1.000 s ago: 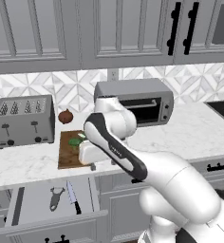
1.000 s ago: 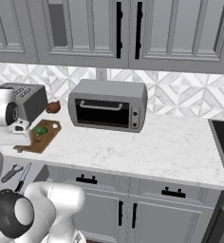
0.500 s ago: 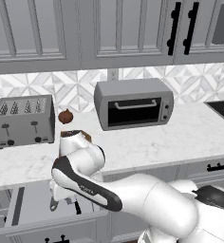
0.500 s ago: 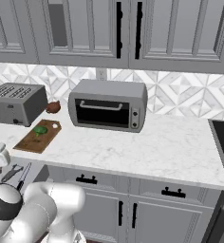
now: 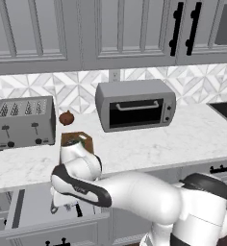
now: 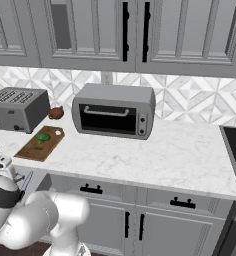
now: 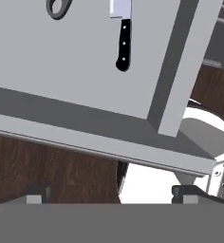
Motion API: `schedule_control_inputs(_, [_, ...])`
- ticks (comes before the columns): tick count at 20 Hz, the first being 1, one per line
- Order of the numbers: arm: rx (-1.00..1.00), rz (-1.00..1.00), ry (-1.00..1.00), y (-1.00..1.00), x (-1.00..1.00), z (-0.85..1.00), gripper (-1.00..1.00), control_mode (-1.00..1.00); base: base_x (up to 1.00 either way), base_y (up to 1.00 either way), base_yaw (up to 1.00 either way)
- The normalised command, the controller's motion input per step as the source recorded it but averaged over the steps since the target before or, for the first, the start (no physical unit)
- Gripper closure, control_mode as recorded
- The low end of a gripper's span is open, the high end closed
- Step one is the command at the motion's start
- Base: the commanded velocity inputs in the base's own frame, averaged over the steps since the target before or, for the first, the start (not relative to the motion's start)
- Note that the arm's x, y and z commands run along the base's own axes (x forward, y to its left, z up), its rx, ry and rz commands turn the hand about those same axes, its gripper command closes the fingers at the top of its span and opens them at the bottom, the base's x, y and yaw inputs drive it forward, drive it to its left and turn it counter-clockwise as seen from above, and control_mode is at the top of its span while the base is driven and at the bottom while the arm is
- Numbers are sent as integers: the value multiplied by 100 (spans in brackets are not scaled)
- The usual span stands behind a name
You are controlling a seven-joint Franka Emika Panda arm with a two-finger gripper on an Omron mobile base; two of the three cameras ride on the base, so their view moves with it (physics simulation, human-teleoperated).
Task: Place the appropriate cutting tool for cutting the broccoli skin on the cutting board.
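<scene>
The claw (image 7: 111, 193), its tips spread wide and empty, hangs over the open grey drawer (image 7: 85, 90) where the black-handled silver-bladed knife (image 7: 123, 35) lies beside the grey peeler (image 7: 58, 7).

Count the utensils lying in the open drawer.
2: a black-handled knife near the middle of the drawer, and a grey peeler beside it, cut off by the hand view's edge. More may lie out of sight.

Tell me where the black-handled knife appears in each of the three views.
Left base view: the knife is at lower left; just its handle peeks from under the arm, in the open drawer.
Right base view: too small to tell; the drawer sits at the left edge.
Hand view: top centre, handle nearest the camera.
Shared landmark: the open drawer.
</scene>
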Motion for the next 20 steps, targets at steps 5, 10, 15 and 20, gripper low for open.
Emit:
schedule_control_inputs(5, [0, -12, 0, 6, 19, -43, -100, -100, 0, 0, 0])
schedule_control_inputs(10, [-1, -13, 0, 27, 22, -33, -100, -100, 0, 0, 0])
schedule_control_inputs(15, [0, -10, 0, 18, 25, -32, -100, -100, 0, 0, 0])
schedule_control_inputs(20, [-4, -4, 0, 10, 14, -34, -100, -100, 0, 0, 0])
